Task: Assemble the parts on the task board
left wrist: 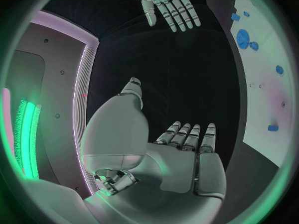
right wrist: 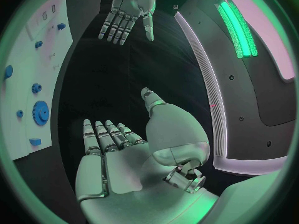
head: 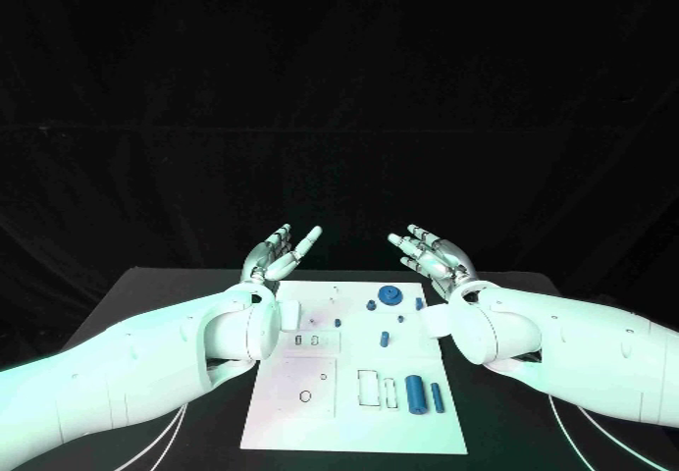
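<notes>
The white task board (head: 326,392) lies in the middle of the black table. On it are small blue parts: a round gear (head: 390,292) near the far edge, a small peg (head: 384,340) in the middle, and a thick cylinder (head: 415,393) beside a thinner pin (head: 436,397) near the front right. My left hand (head: 279,252) is raised above the board's far left corner, fingers spread, holding nothing. My right hand (head: 432,252) is raised above the far right corner, also spread and holding nothing. The left wrist view shows my left hand (left wrist: 181,159) and the gear (left wrist: 243,38); the right wrist view shows my right hand (right wrist: 118,154) and the gear (right wrist: 41,112).
The black table (head: 156,294) stretches past the board on both sides. Rectangular slots (head: 368,388) and a round hole (head: 306,396) are cut in the board's near half. My white forearms (head: 170,353) flank the board left and right.
</notes>
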`<state>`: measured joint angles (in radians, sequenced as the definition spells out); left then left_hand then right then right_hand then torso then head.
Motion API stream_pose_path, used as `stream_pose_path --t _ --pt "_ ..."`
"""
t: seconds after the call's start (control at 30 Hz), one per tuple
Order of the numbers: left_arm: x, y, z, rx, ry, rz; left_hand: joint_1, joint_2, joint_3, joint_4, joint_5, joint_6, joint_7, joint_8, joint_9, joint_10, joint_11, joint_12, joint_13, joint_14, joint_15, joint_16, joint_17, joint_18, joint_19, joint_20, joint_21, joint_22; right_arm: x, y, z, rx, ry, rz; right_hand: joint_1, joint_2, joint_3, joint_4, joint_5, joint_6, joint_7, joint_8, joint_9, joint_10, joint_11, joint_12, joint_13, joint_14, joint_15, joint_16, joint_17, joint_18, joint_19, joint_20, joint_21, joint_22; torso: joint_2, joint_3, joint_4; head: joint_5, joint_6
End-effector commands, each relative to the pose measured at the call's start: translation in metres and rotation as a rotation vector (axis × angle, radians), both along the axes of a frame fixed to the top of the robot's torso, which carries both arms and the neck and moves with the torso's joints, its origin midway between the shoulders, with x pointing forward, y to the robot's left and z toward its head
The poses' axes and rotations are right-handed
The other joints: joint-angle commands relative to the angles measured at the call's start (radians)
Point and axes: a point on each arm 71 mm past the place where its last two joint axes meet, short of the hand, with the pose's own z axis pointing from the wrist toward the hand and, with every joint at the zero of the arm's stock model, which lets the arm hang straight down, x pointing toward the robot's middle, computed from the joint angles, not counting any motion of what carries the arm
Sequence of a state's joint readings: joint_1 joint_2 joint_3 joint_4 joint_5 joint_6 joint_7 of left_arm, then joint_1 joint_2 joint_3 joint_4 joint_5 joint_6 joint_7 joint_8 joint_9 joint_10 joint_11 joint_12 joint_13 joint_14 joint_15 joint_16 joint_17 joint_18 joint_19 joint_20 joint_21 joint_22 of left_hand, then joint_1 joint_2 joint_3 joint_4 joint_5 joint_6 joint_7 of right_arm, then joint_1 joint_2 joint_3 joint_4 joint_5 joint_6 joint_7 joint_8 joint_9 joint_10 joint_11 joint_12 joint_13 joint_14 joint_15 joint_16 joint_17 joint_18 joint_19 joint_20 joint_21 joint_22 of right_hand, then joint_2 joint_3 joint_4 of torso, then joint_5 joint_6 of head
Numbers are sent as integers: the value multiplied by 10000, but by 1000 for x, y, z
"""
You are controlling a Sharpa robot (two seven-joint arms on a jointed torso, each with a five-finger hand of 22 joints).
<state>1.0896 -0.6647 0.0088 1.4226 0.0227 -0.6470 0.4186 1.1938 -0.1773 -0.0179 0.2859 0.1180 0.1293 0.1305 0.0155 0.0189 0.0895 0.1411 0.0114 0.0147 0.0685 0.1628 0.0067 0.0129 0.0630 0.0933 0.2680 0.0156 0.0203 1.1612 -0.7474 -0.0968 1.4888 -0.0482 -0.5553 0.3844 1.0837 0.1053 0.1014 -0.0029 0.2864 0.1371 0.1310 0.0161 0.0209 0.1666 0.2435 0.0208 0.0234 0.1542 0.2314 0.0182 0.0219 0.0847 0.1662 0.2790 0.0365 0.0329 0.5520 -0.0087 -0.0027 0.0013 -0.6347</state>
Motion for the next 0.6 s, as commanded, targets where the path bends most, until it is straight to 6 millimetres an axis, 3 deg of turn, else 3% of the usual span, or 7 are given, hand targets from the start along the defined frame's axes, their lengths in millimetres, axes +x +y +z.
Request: stream_pose_path --t 0.03,0.13,0.27,0.3,0.4,0.5,0.6 --pt "0 -5 -1 -290 252 -510 525 -82 -24 155 77 157 575 60 30 42 143 50 21 57 147 79 20 262 34 162 73 22 -1 12 -2 -134 554 2000 849 50 134 -351 160 784 1633 199 105 930 203 175 99 913 228 181 98 140 426 150 253 128 2 -1 -1 -1 -1" --pt "0 -5 -1 -290 252 -510 570 -92 -32 155 79 198 602 69 37 90 174 60 29 77 154 83 23 308 42 168 80 26 1 14 -2 -251 674 2373 1079 57 192 -526 231 1301 1659 280 152 1574 261 243 139 1622 282 269 149 127 752 147 439 217 2 -1 -1 -1 -1" --pt "0 -5 -1 -290 252 -510 699 126 154 145 40 695 887 169 104 556 466 146 91 190 161 99 39 419 38 205 93 32 1 15 -2 -325 745 2590 1365 118 406 -775 473 2284 1654 452 243 2734 262 384 217 2922 230 459 243 170 1137 141 668 314 2 -1 -1 -1 -1" --pt "-8 17 7 -266 -32 -455 722 166 189 144 32 741 896 174 108 600 476 148 94 217 171 103 43 441 31 204 93 32 9 -3 22 -1983 -1502 2127 1400 114 452 -825 477 2478 1650 478 255 2969 242 400 227 3149 206 478 252 197 1247 139 728 340 230 -32 -92 2 -12" --pt "-9 19 10 -288 -156 -455 905 355 379 130 -5 1089 951 234 144 895 542 184 122 456 267 149 79 527 63 240 118 43 11 -7 26 -2243 -1773 2077 1470 97 569 -944 463 3068 1627 561 293 3764 178 482 274 3862 121 552 290 279 1622 138 924 426 292 -26 -99 4 -5" --pt "-10 23 14 -308 -290 -453 1158 593 574 117 -36 1766 1139 354 210 1597 764 284 187 1195 591 318 180 516 479 283 301 146 12 -11 30 -2618 -2108 2042 1720 29 793 -1207 241 4163 1510 715 359 5327 15 680 356 5371 -81 750 372 500 2829 124 1506 682 377 -22 -98 -7 5" --pt "-12 27 19 -327 -450 -454 1461 845 758 82 -76 3058 1232 641 348 3085 886 567 327 2622 864 715 356 384 1473 273 740 378 15 -14 36 -3098 -2506 2021 1949 -134 989 -1482 -16 5404 1350 864 417 6833 -182 832 415 6867 -292 920 440 716 4170 112 2110 919 476 -27 -82 -22 8"
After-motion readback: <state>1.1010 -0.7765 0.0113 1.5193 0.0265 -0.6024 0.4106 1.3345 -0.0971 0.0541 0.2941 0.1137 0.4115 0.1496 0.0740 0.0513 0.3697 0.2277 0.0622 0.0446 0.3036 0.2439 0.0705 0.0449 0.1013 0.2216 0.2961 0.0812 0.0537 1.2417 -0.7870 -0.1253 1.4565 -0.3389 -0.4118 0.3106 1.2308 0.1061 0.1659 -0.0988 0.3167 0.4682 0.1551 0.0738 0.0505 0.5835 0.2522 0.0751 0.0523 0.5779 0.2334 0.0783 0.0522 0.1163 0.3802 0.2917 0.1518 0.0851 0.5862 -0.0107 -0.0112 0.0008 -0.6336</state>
